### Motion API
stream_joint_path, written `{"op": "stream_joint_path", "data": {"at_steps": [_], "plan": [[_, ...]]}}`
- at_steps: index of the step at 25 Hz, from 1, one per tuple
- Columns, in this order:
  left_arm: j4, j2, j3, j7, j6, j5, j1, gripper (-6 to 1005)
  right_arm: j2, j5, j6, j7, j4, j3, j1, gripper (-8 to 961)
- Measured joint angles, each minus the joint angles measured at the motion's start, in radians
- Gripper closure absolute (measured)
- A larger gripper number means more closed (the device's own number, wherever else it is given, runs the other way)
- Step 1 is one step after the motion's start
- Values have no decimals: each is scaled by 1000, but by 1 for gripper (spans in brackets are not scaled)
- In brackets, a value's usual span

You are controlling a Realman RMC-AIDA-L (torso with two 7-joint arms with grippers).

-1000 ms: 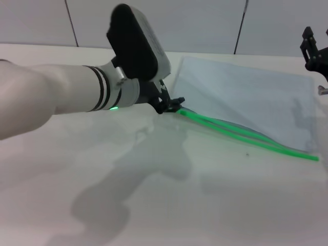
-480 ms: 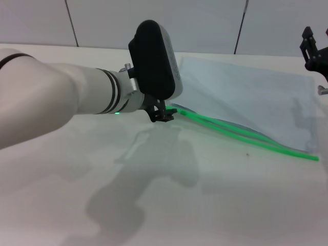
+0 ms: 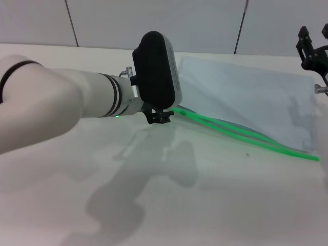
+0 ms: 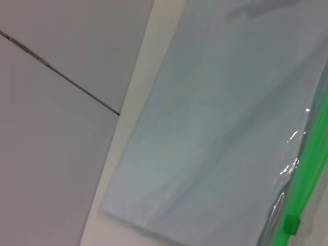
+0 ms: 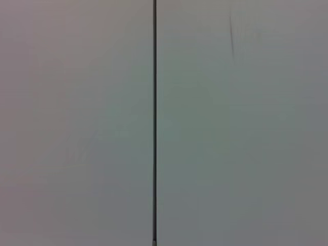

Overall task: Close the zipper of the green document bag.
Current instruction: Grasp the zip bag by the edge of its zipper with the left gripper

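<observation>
Reaching in from the left, the left gripper (image 3: 160,118) hangs low over the white table (image 3: 169,205), its dark fingertips just beside the near-left corner of the green document bag (image 3: 246,100), right where the zipper (image 3: 241,136) begins. Whether those fingers are parted or pinched together I cannot tell, since the bulky black wrist housing hides most of them, but they do not touch the strip. From that corner the zipper runs away to the right along the bag's near long edge as two bright green lines, parted through the middle and meeting again at the far right end, so the mouth of the bag is not closed. In the left wrist view the same green strip (image 4: 307,169) runs along one side of the pale blue-grey pouch (image 4: 215,128), with a small green slider tab (image 4: 291,224) sitting on it near the bag's corner. The bag itself lies flat on the tabletop, translucent and pale, its far edge close to the grey panelled wall (image 3: 154,20) behind the table. Over at the far right edge of the head view, the right gripper (image 3: 312,48) is raised well above the bag's far-right corner, clear of everything; its wrist camera sees only the wall panels (image 5: 77,123) and the dark seam (image 5: 154,123) between them.
</observation>
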Motion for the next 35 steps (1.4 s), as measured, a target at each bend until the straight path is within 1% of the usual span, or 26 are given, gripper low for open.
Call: {"op": "stream_joint_path", "data": {"at_steps": [3, 4, 15, 28, 35], "plan": [[-17, 0, 14, 4, -33, 0, 0, 260, 0, 0, 1, 0, 0, -1, 1, 425], [-33, 0, 29, 13, -65, 0, 0, 260, 0, 0, 1, 0, 0, -1, 1, 425], [-115, -3, 84, 31, -171, -6, -25, 261, 0, 0, 1, 0, -3, -1, 1, 426], [-152, -4, 135, 32, -254, -8, -44, 261, 0, 0, 1, 0, -1, -1, 5, 426], [-175, -5, 138, 32, -271, -8, -56, 261, 0, 0, 1, 0, 0, -1, 6, 426]]}}
